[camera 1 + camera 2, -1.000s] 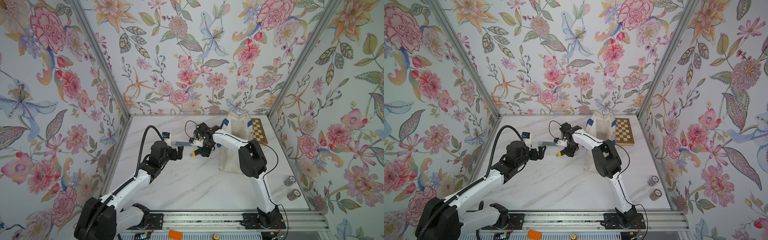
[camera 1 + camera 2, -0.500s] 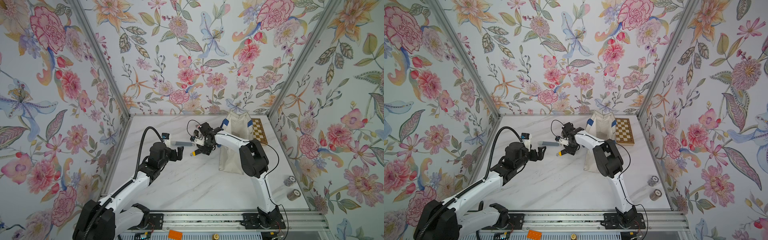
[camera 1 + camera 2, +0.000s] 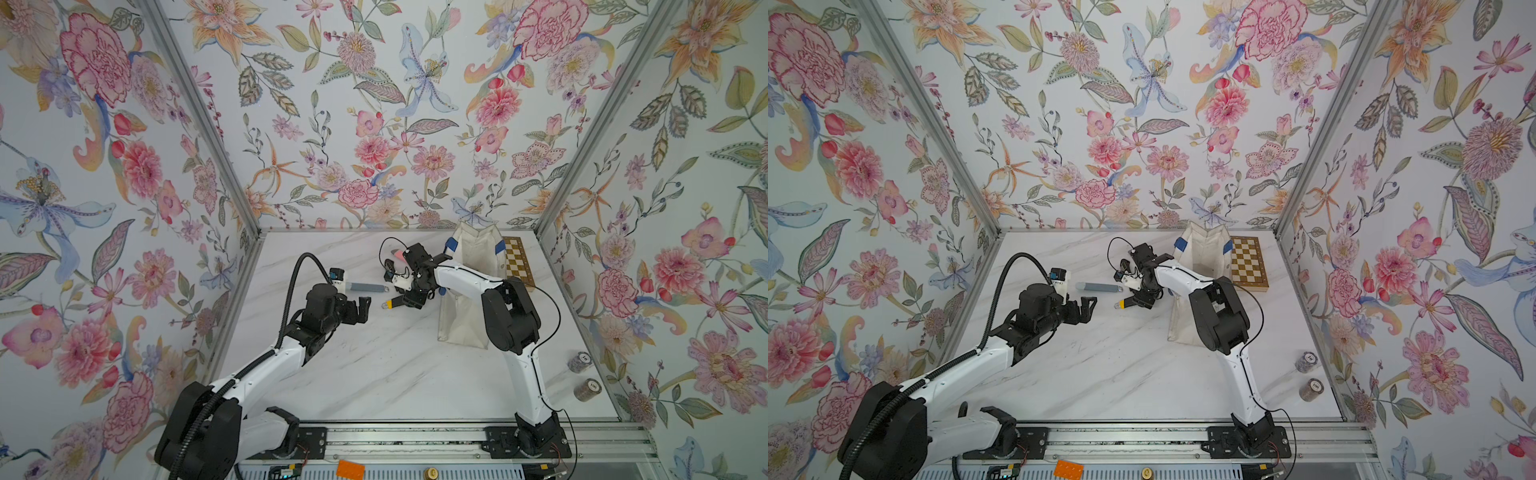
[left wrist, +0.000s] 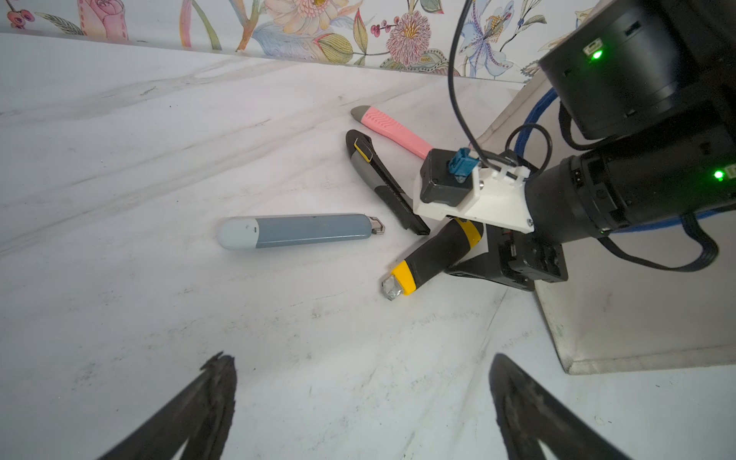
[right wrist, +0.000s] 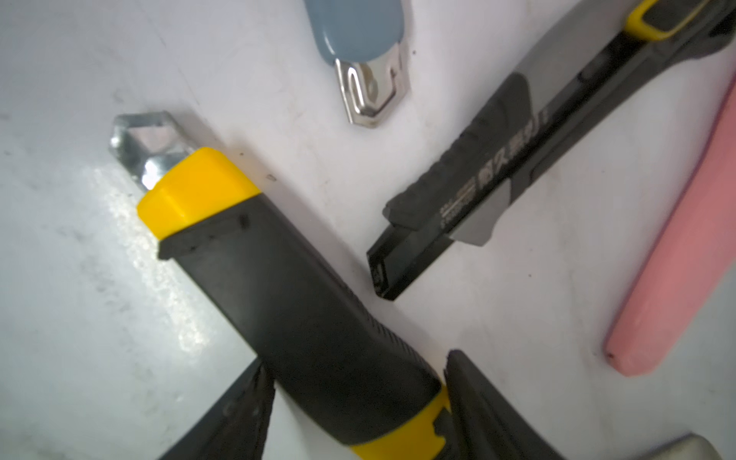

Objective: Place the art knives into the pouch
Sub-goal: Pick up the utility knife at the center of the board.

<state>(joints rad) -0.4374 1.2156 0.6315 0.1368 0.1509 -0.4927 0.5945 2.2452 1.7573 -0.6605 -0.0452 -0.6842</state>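
Black left gripper (image 3: pixel 362 311): jaws spread wide with nothing between them, poised over the white marble table (image 3: pixel 374 374).
Grey-blue capsule-shaped plastic knife (image 4: pixel 294 231): flat on the marble, metal tip toward the other knives, touching none.
Black-and-yellow art knife (image 5: pixel 302 302): blade end down at the marble, outside the pouch and near its left side.
Right gripper (image 5: pixel 354 362): fingers (image 5: pixel 239 410) flank the rear of the art knife's handle by the yellow band; whether they clamp it, I cannot tell.
Black-and-grey knife with yellow slider (image 4: pixel 378 175): flat, between the art knife and the pink one.
Pink ribbed plastic knife (image 4: pixel 394 133): flat, farthest back.
White canvas pouch with blue strap handles (image 3: pixel 463 324): upright, the right arm crossing in front.
Wooden chequered board (image 3: pixel 517 262): just beside the pouch, on its right.
Two small round spools (image 3: pixel 579 361): by the right wall, well apart from the pouch.
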